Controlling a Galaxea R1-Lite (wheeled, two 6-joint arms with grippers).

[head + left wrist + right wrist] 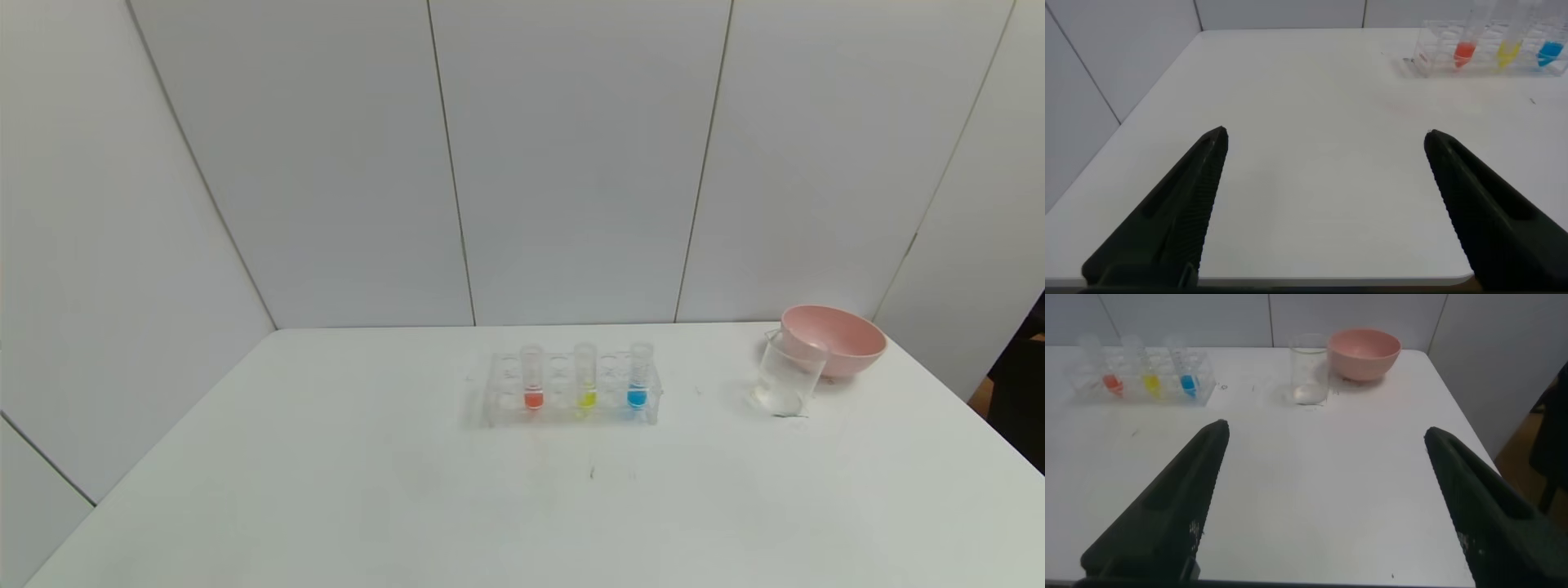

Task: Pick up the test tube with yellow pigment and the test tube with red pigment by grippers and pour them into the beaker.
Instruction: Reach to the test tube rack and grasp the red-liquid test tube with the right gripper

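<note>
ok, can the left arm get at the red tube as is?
Probably yes. The left end effector is open and the table between it and the red tube, upright in the rack, is bare.

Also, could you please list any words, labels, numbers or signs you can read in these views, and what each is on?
None can be read.
The clear plastic rack, its three clear tubes, the clear glass beaker and the pink round bowl show no legible print.
Any graduations on the beaker are too faint to tell.
</note>
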